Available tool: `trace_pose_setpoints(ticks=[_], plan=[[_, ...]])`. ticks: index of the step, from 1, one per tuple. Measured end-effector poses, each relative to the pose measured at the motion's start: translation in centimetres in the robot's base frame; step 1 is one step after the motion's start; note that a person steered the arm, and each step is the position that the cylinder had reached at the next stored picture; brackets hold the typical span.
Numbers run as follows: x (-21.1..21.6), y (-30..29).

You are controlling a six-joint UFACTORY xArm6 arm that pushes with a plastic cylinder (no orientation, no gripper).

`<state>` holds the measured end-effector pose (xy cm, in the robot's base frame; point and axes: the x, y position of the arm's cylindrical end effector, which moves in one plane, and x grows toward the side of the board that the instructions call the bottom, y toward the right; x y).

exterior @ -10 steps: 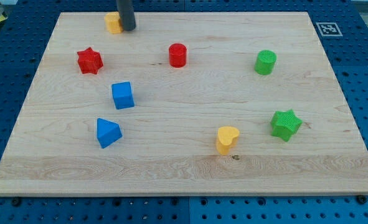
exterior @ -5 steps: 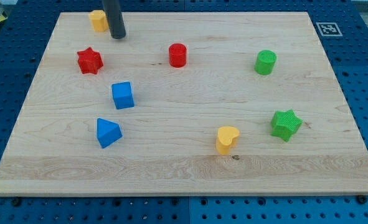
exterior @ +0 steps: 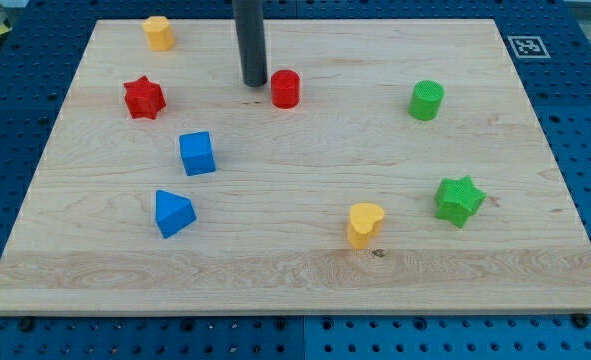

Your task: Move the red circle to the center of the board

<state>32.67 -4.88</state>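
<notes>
My tip (exterior: 255, 83), beside one red circle (exterior: 285, 88)

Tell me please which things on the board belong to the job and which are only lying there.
For the job:
- red circle
- my tip, just to the view's left of it
- board

Only lying there:
- red star
- yellow block
- blue cube
- blue triangle
- yellow heart
- green cylinder
- green star
</notes>
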Motion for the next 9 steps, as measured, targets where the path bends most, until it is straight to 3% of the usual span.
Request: trace_pose_setpoints(ticks=[3,5,9], plan=[[2.6,6.8],[5.4,6.8],[6.8,5.6]])
